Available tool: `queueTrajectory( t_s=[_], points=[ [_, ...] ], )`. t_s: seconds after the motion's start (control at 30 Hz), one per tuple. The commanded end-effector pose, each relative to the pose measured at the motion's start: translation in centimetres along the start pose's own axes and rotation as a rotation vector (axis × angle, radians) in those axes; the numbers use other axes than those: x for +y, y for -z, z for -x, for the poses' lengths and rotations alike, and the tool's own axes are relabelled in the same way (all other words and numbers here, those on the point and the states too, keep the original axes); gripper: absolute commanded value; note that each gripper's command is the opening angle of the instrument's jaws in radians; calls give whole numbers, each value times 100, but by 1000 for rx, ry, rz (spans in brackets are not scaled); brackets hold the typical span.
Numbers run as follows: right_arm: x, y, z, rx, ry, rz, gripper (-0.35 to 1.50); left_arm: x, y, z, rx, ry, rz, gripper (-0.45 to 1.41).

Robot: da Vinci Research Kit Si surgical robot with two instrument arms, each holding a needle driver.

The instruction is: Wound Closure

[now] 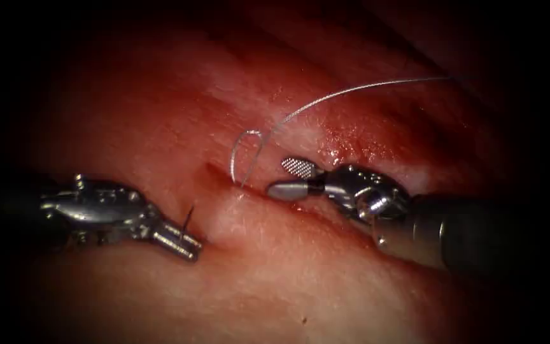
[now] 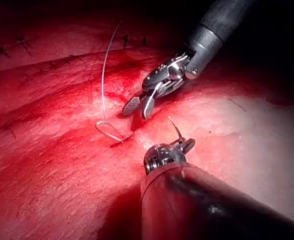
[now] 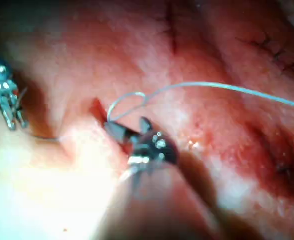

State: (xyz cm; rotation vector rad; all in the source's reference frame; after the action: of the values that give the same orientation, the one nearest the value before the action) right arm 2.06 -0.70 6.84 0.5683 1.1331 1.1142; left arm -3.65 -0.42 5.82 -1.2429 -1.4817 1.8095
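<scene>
Okay, so going left to right in the endoscope view: the left tool [image 1: 193,250] is coming in from 9 o'clock, and its jaws are clamping together on the needle [image 1: 189,218]. Just a short dark stretch is poking up at 12 o'clock from the jaw tips, so I can't tell where along the curve it's gripping. It's sitting left of the cut [image 1: 224,181], and I can't tell whether any of it is in the tissue [image 1: 288,286].

At the cut's left end the thread [image 1: 326,99] is making a little loop right by the edge, then sweeping off toward 2 o'clock.

The right tool [image 1: 278,176] is coming in from 3 o'clock, lying right along the cut with its jaws spread apart and gripping nothing.

Step-wise, I'm guessing we're somewhere mid-stitch, with the needle on the left and the thread trailing across, but I'm not calling the exact move. Whatever follows is calling for care with that slack loop, since it's sitting just at 10 o'clock from the open jaws and could snag.

Red fluid [image 1: 345,140] is glistening on the far side of the cut, and dark stitches [image 3: 269,47] are showing farther off in the right wrist view.
</scene>
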Motion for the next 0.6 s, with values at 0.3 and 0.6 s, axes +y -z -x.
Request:
queueTrajectory(
  t_s=[0.3, 0.6],
  points=[
    [-2, -6, 1, -4, 2, -2, 74, 44, -8, -12, -34, 36, 34, -45],
    [-16, -3, -9, -14, 33, -24, 69, 103, -6, -40, -19, 81, 62, -45]
  ],
)
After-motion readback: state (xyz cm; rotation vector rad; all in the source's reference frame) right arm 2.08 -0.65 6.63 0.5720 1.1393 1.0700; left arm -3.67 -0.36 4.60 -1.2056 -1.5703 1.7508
